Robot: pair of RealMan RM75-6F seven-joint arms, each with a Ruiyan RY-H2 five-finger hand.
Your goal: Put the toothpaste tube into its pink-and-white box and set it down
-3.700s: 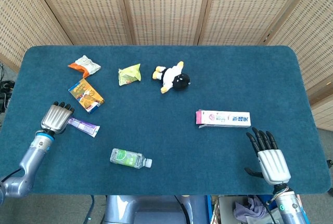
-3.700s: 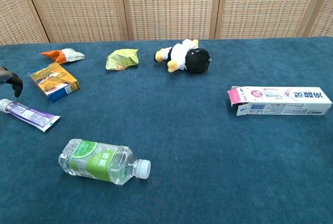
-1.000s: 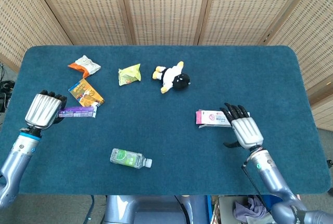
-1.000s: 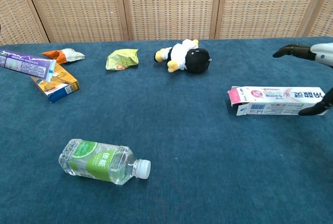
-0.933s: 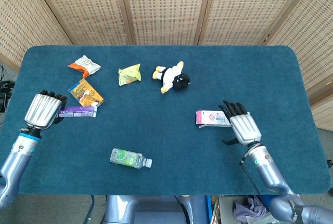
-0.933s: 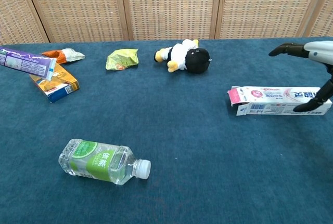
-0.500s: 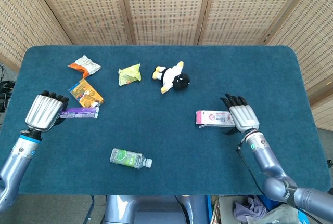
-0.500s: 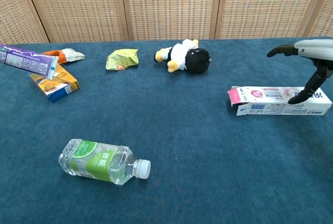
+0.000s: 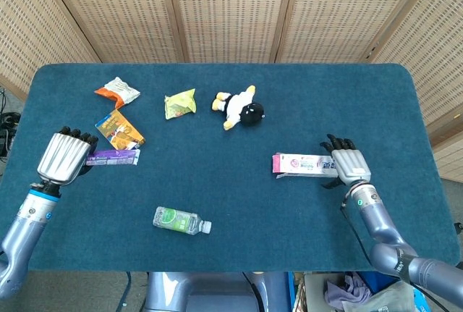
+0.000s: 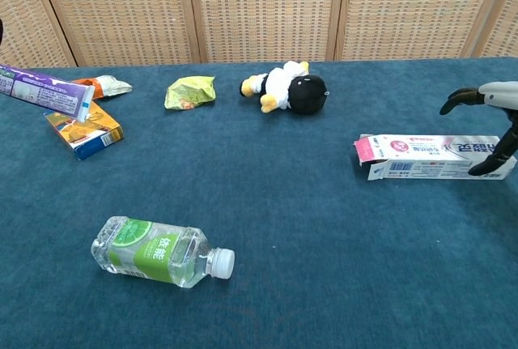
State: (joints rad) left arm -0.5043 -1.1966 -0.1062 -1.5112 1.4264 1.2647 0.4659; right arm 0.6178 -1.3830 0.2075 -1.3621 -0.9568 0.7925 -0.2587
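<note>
Head view: toothpaste tube (image 9: 112, 157) lifted in the left hand (image 9: 61, 157), pink-and-white box (image 9: 307, 164) flat on the table (image 9: 217, 203) far to the right.

Tube gripped at one end, fingers curled round it, free end pointing right toward the box, long axis roughly left-right; seen in chest view up off the cloth, just in front of the orange snack carton (image 10: 83, 128). Box lying left-right as well, pink flap end open toward the tube, well apart from it. Right hand (image 9: 346, 163) over the box's far end, fingers still spread open over it, not yet closed around it. Probably next: lifting the box and bringing its open end to meet the tube. Between them, a water bottle (image 9: 181, 221); beyond, a plush penguin (image 9: 239, 108).
</note>
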